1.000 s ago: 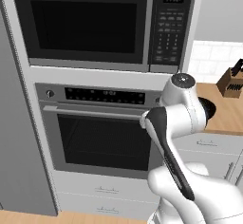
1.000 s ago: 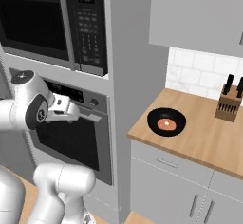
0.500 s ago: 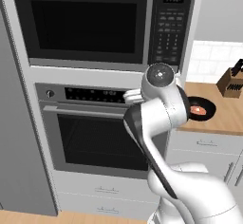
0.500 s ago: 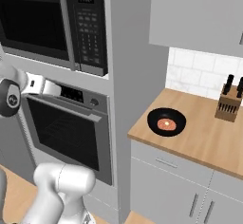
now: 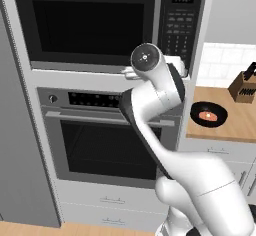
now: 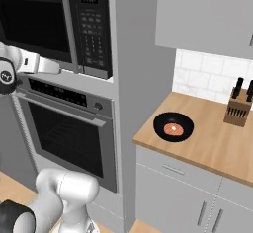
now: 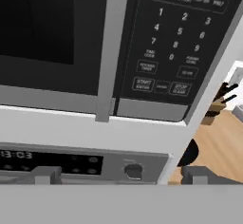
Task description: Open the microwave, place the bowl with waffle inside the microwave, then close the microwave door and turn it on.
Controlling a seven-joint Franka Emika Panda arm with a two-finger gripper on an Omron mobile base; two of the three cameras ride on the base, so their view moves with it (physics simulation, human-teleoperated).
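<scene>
The microwave [image 5: 100, 25] is built in above the oven, and the microwave door [image 6: 34, 19] is closed. Its long grey vertical handle [image 7: 110, 52] runs beside the black keypad [image 7: 176, 42]. My gripper [image 7: 123, 175] hangs in front of the microwave's lower edge, just below the handle's bottom end. It is open, with nothing between its fingertips [image 7: 47, 173]. From the right base camera the gripper [image 6: 53, 68] points at the cabinet front under the handle. The bowl with waffle [image 6: 173, 127], small and black, sits on the wooden counter [image 5: 220, 132] to the right.
A steel oven [image 5: 107, 145] with a horizontal bar handle and a knob [image 7: 134, 171] sits under the microwave. A knife block [image 6: 238, 109] stands at the counter's back by the tiled wall. Grey drawers and cabinets lie below the counter. A tall grey panel borders the left.
The arm has risen from oven height to the microwave's lower edge. The hand has swung toward the door handle, still open. The bowl has not moved.
</scene>
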